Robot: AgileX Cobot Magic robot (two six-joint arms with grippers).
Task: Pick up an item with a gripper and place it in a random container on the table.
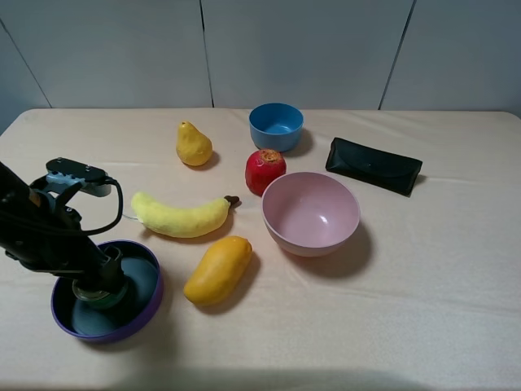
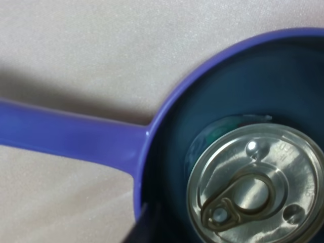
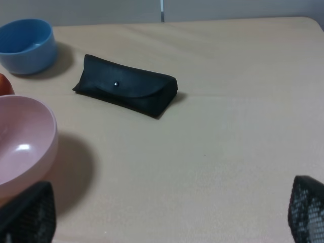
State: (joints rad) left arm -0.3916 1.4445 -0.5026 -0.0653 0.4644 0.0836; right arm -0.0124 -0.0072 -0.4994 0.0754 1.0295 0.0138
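The left gripper (image 1: pixel 99 287) is down inside the pan (image 1: pixel 151 305), and the can (image 1: pixel 96 293) sits right under it on the dark floor of the pan. Whether the jaws are clamped on the can or have let go, I can't tell: the arm covers them from above, and the left wrist camera shows only the can's lid (image 2: pixel 258 185), pull ring up, with a dark sliver of finger at the picture's edge. The can looks low enough to be resting on the pan floor, off-centre, toward the wall where the handle (image 2: pixel 66 135) joins.

The right gripper (image 3: pixel 167 223) isn't in the overhead view; its own camera shows the two fingertips (image 3: pixel 28 215) spread wide with nothing between them, hovering over bare table (image 3: pixel 228 152) near the pink bowl (image 3: pixel 20 142) and the black case (image 3: pixel 126 91).

To my eye the placing is almost done, and the risk lies in pulling out. If the jaws lift at a slant, they could drag the can over or tip it against the pan wall. The pan is light-looking and loose on the cloth, so a snagged finger might shift it, and the banana (image 1: pixel 181 216) and mango (image 1: pixel 217 269) lie close by.
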